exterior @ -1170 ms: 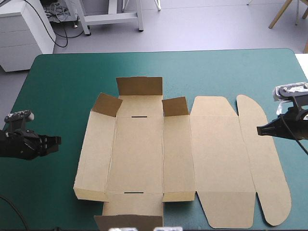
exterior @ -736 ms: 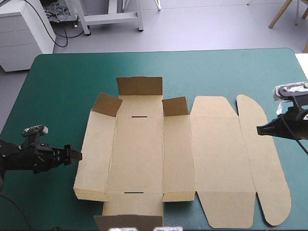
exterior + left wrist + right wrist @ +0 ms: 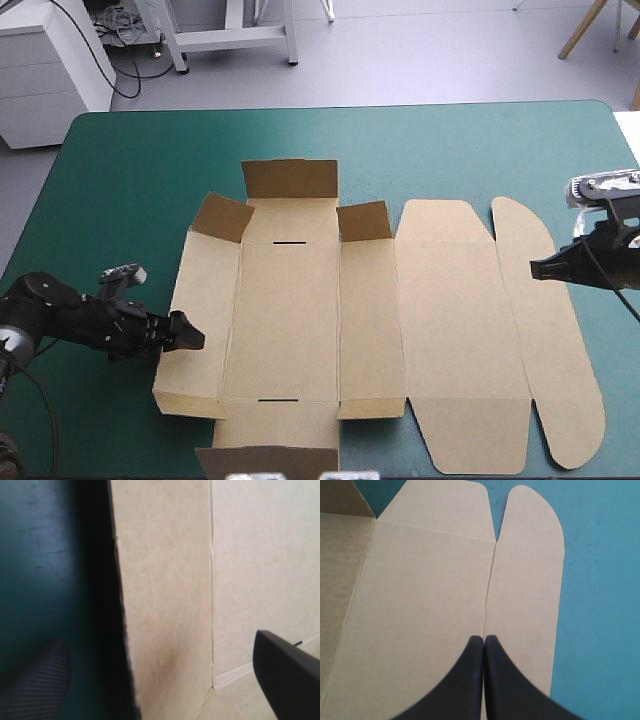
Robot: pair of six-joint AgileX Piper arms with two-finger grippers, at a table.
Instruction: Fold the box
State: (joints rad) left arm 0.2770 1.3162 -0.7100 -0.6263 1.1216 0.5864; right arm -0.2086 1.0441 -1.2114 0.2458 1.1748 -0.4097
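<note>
As left gripper (image 3: 192, 339) gapes astride the box (image 3: 300, 320) at its left edge | right gripper (image 3: 538, 268) pinched together, empty | board likely light, stiff: pinch edges.

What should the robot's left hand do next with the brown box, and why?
Probably shut the left gripper on the left edge of the box. Its fingers stand open with that edge between them, one over the teal-green cover, one over the board, so a grip would let it lift that wall.
</note>
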